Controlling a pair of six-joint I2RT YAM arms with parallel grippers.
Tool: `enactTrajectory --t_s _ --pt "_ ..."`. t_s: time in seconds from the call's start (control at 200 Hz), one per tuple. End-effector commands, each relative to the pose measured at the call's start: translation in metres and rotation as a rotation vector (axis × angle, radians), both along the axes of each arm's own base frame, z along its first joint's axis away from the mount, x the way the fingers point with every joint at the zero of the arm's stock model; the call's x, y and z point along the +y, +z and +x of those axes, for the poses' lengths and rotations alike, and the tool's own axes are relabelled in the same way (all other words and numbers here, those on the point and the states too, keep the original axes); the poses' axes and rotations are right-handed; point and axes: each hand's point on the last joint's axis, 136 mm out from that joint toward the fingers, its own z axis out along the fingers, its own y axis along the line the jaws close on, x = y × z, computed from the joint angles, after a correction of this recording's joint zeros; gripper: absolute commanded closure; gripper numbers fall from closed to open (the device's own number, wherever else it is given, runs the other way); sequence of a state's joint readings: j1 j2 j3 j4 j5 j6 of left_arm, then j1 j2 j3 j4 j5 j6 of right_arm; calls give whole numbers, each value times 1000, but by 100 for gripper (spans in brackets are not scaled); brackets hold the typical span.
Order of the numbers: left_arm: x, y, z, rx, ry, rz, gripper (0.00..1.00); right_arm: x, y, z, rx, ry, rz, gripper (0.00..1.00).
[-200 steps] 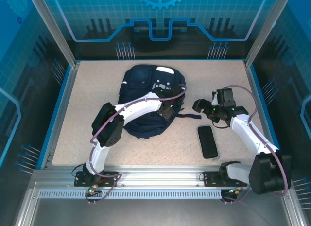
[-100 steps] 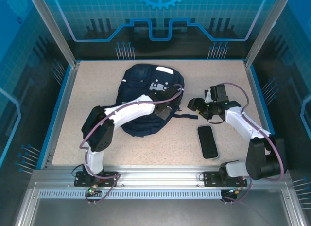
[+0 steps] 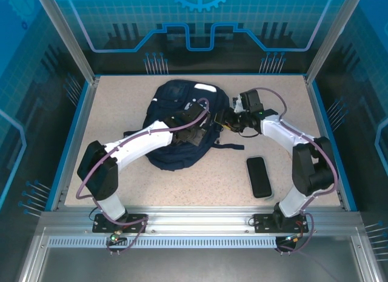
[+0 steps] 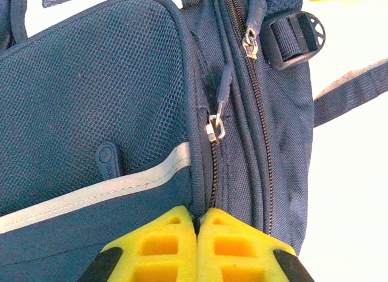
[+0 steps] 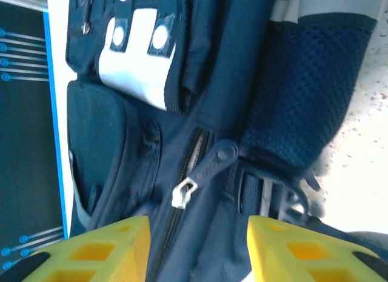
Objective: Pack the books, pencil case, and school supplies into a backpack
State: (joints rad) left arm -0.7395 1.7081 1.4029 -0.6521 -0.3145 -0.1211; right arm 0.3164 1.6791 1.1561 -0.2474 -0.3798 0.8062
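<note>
One backpack [image 3: 176,100] lies on the table [image 3: 121,100] in the top view, toward the far side. On the left wrist, the left gripper [image 4: 197,220] is clenched tight at a backpack seam below a zipper slider [image 4: 213,129]. On the right wrist, the right gripper [image 5: 197,227] stands released, its fingers on either side of a zipper pull [image 5: 185,194].

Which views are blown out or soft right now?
Left wrist: table beside the backpack clips to white, mesh sharp. Right wrist: white patch blown out, zipper pull slightly soft. Top external: evenly lit, sharp.
</note>
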Motion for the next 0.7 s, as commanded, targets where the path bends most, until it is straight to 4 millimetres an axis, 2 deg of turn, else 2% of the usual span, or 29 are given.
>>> enactTrajectory --t_s 0.0,0.07,0.145,0.32,0.475,0.695 --pt "-1 28 8 -64 34 -89 100 14 3 16 4 -6 25 55" --pt "-1 28 8 -65 34 -88 100 13 -4 22 15 -10 -10 54" --pt "0 29 8 -65 34 -91 100 12 -11 28 7 7 -45 48" --pt "0 28 7 -62 35 -95 100 31 -14 31 -52 190 -18 37" --pt "1 26 6 -59 35 -89 100 42 -14 22 -75 346 52 37" --pt "2 22 5 -54 39 -83 100 32 -6 3 -108 385 54 44"
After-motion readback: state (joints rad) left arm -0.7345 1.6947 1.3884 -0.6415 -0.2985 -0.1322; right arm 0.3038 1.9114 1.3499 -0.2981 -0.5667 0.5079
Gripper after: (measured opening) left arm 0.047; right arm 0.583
